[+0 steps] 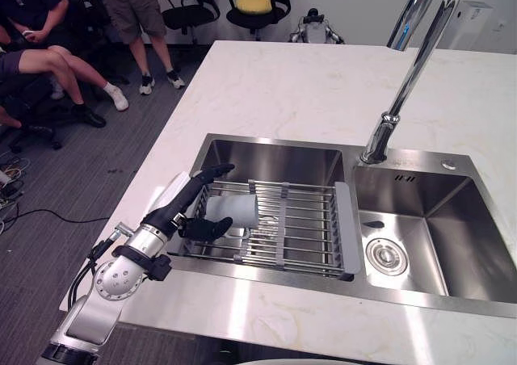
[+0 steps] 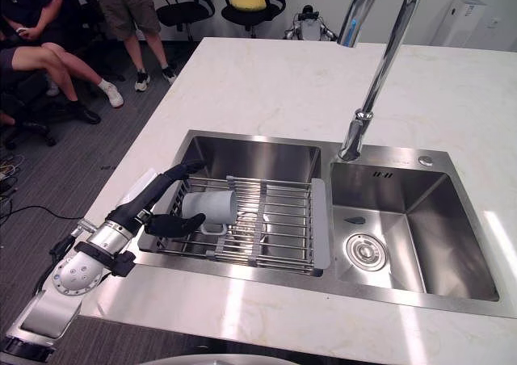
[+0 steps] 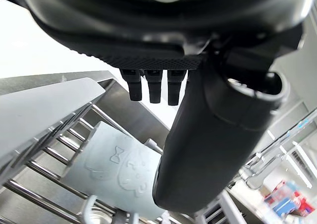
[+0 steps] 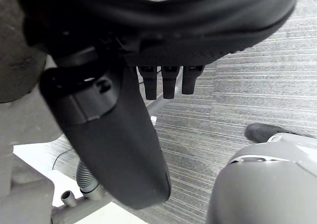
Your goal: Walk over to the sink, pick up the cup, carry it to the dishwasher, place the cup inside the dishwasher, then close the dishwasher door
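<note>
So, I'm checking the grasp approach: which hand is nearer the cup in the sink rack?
Left. The left hand reaches over the cup on the dish rack, thumb at its near side; the right hand hangs above the carpeted floor, far from it.

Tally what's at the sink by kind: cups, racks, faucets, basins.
Cup: 1
Wire rack: 1
Faucet: 1
Sink basins: 2
Total: 5

Seated people (image 1: pixel 48 58) and black chairs (image 1: pixel 260 0) beyond the white countertop (image 1: pixel 307 90).
</note>
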Robot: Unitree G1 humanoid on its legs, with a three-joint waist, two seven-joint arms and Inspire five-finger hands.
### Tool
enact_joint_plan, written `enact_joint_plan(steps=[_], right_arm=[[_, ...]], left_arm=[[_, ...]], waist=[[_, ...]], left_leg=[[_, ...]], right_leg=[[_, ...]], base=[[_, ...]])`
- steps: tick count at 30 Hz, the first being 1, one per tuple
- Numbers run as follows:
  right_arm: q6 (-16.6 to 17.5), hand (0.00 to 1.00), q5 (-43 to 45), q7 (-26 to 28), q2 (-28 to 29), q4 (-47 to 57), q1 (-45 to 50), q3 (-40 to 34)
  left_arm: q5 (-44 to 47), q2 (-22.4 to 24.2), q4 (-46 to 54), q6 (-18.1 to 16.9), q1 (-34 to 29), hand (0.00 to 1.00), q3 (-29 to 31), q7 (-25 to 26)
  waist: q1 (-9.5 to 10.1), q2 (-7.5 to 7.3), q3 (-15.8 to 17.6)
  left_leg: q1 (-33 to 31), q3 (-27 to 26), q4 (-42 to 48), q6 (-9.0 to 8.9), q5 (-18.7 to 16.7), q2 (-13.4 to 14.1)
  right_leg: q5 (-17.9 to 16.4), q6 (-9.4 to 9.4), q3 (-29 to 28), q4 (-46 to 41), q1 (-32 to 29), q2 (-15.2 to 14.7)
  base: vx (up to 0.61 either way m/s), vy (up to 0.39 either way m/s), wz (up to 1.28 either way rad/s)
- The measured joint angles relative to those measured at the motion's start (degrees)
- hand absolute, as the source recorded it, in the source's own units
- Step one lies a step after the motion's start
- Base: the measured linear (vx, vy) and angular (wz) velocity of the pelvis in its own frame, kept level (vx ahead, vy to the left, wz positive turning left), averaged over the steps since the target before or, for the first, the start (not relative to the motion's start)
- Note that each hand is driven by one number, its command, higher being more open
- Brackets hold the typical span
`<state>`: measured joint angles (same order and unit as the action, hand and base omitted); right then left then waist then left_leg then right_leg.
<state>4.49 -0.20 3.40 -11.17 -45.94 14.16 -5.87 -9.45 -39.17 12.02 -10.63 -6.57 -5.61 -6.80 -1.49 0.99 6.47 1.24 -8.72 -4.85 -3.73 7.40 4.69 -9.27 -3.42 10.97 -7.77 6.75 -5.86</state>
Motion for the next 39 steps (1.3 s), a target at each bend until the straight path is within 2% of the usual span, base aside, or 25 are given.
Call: enact_joint_plan(steps=[4, 15, 17, 22, 23, 33, 39], right_arm=[[0.0, 0.90, 0.0, 0.0, 0.0, 0.0, -0.1, 0.0], [-0.7, 0.90, 0.1, 0.1, 0.3, 1.1, 0.0, -0.1], [-0.8, 0.90, 0.1, 0.1, 0.3, 2.0, -0.1, -0.2], [-1.0, 0.90, 0.1, 0.0, 0.3, 2.0, -0.7, -0.4], [-1.0, 0.90, 0.1, 0.0, 0.3, 2.0, -0.8, -0.4], [-1.1, 0.90, 0.1, -0.1, 0.3, 2.1, -2.2, -0.3], [-1.1, 0.90, 0.1, 0.0, 0.3, 2.0, -2.4, -0.2]], left_arm=[[-5.1, 0.0, -2.6, 0.0, 1.6, 0.90, -1.5, 0.1], [-13.8, -0.2, -14.5, 1.7, 11.7, 0.90, -5.3, 0.4], [-15.1, -0.6, -15.6, 1.9, 12.9, 0.90, -6.2, 0.4], [-16.7, -1.0, -18.7, 2.2, 16.3, 0.90, -8.3, -0.1], [-17.2, -1.3, -19.0, 2.2, 16.7, 0.30, -8.6, -0.2], [-18.7, -4.7, -19.2, 2.0, 20.0, 0.30, -10.7, -0.8], [-16.3, -4.7, -19.2, 2.6, 19.9, 0.30, -10.7, -0.9]], waist=[[-0.27, 0.05, -0.3], [-1.75, 0.32, -0.1], [-2.41, 0.61, 0.2], [-2.59, 1.28, 0.8], [-2.61, 1.36, 0.9], [-3.67, 1.59, 1.9], [-3.76, 1.68, 1.9]], left_leg=[[0.4, -0.2, -0.1, 0.04, 0.1, 0.0], [0.1, -1.6, -0.2, 0.03, -0.2, 0.0], [-0.2, -1.9, -0.2, 0.04, -0.2, 0.1], [-0.3, -2.6, -0.2, 0.03, -0.4, 0.1], [-0.3, -2.6, -0.2, 0.04, -0.4, 0.1], [-0.3, -2.9, -0.2, 0.11, -0.5, -0.1], [-0.2, -2.9, -0.2, 0.12, -0.5, -0.1]], right_leg=[[0.0, 0.00, -0.1, 0.1, 0.0, 0.0], [0.6, -0.35, -1.5, 1.6, -0.7, -0.1], [1.1, -0.38, -1.6, 2.2, -0.8, 0.0], [1.5, -0.44, -2.2, 2.7, -1.0, 0.1], [1.5, -0.45, -2.2, 2.7, -1.0, 0.1], [1.7, -0.67, -2.5, 3.1, -1.0, -0.2], [2.0, -0.79, -2.5, 3.2, -0.9, -0.2]], base=[[0.00, -0.001, -0.01], [0.00, 0.001, -0.06], [0.01, -0.001, -0.05], [0.01, -0.004, -0.08], [0.00, -0.003, -0.05], [0.00, 0.000, 0.00], [0.00, 0.000, 0.00]])
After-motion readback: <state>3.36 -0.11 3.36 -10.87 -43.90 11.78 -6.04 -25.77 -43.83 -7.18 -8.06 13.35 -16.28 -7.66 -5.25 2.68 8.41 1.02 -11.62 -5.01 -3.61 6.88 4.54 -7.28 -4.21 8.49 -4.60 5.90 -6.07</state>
